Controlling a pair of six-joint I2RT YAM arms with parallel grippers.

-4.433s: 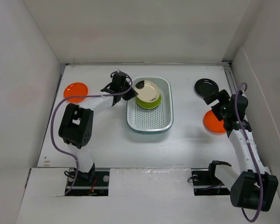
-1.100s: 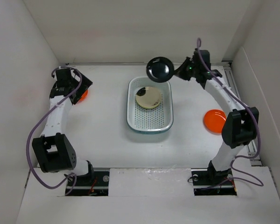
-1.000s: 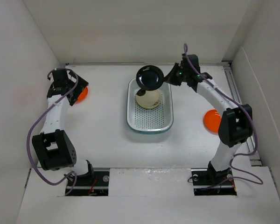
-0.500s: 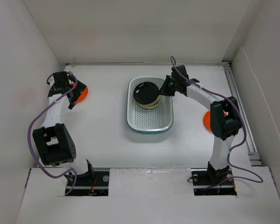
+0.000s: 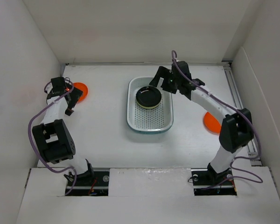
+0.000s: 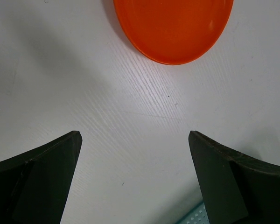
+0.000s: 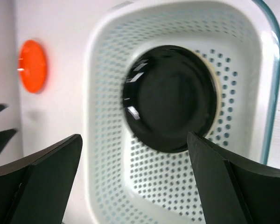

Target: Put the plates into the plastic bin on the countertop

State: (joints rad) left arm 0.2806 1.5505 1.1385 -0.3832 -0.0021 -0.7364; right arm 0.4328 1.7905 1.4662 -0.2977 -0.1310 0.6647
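On the worktop [image 5: 112, 140], the plastic bin [image 5: 149, 129] could be knocked askew if the right arm is drawn back low across the rim, since the right jaws hang just above the bin's 12 o'clock end. The black plate [image 5: 148, 96] lies inside the bin at that end; it looks blurred in the right wrist view, so it may be unsettled. One orange plate [image 6: 173, 28], at the bin's 9 o'clock, lies flat and might be shoved rather than gripped. Another orange plate [image 5: 210, 122] is left between 3 and 4 o'clock. Both sets of jaws are spread fully wide; nothing is held or touched
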